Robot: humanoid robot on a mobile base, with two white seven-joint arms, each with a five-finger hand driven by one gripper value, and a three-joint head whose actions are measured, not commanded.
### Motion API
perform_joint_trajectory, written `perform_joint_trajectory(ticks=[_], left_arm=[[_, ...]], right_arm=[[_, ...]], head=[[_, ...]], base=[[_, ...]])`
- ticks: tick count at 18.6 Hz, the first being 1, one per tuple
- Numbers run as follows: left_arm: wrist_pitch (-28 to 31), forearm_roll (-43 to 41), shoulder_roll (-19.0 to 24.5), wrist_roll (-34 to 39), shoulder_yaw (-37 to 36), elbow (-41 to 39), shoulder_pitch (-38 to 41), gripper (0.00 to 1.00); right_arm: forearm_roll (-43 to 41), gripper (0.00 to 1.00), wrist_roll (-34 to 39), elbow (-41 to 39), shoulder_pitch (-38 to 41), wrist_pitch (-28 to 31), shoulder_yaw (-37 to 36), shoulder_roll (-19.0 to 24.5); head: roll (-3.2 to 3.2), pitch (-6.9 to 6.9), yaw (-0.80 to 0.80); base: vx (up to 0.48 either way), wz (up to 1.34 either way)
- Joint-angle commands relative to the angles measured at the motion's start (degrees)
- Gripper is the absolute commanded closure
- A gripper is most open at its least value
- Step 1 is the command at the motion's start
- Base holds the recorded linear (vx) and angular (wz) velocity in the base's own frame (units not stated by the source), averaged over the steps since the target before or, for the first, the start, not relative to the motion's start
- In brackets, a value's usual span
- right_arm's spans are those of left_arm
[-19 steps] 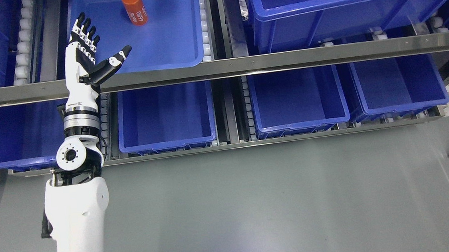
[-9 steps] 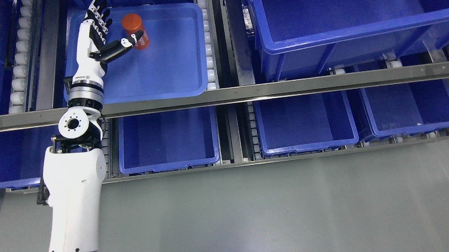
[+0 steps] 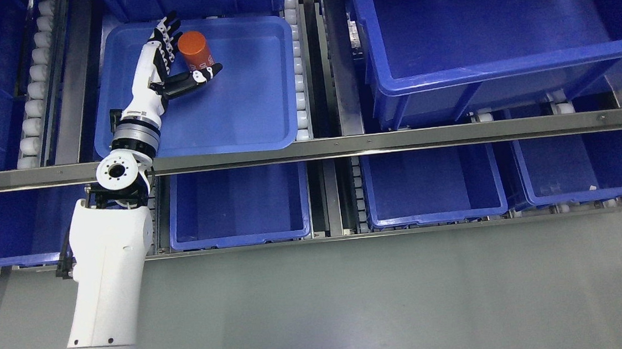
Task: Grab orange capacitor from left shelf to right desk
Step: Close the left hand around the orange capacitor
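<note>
An orange capacitor (image 3: 195,49), a short cylinder with white print, stands in a shallow blue tray (image 3: 250,107) on the upper shelf level at the left. My left hand (image 3: 182,54) reaches into the tray with its fingers spread. The four fingers (image 3: 164,35) lie just left of the capacitor and the thumb (image 3: 198,79) crosses in front of its lower end. The hand cups the cylinder without closing on it. My right arm does not show.
A steel shelf rail (image 3: 375,141) crosses the picture below the tray. A large deep blue bin (image 3: 481,78) stands to the right on the same level. Four blue bins (image 3: 241,238) sit on the lower level. Grey floor (image 3: 354,304) fills the foreground.
The camera has tilted, shifting the whole picture down. My left arm has reached forward into the tray, so the open hand now stands around the capacitor instead of short of it.
</note>
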Motion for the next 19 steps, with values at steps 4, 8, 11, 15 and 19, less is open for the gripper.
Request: perform_joint_trajectory(ticks=[4, 8, 11, 15, 19], left_arm=[[-0.8, 0.9, 0.1, -1.1, -2.8, 2.7, -0.5, 0.25], [-1.7, 1.0, 0.2, -1.2, -1.1, 2.8, -0.3, 0.51], [-2.3, 1.0, -0.1, -1.3, 1.2, 2.8, -0.1, 0.69], [-6.0, 1.1, -1.7, -1.5, 2.7, 2.7, 0.0, 0.98], [-6.3, 1.2, -3.8, -2.4, 4.1, 1.4, 0.0, 0.99]], right_arm=[[0.0, 0.0, 0.0, -1.9, 0.8, 0.0, -0.6, -1.0], [0.0, 0.0, 0.0, -1.9, 0.8, 0.0, -0.6, -1.0], [0.0, 0.0, 0.0, -1.9, 0.8, 0.0, -0.6, -1.0], [0.0, 0.0, 0.0, -1.9, 0.8, 0.0, -0.6, -1.0], [0.0, 0.0, 0.0, -1.9, 0.8, 0.0, -0.6, -1.0]], head=[[0.0, 0.0, 0.0], [0.0, 0.0, 0.0], [0.0, 0.0, 0.0], [0.0, 0.0, 0.0], [0.0, 0.0, 0.0]], base=[[0.025, 0.01], [0.003, 0.0], [0.0, 0.0], [0.0, 0.0], [0.0, 0.0]])
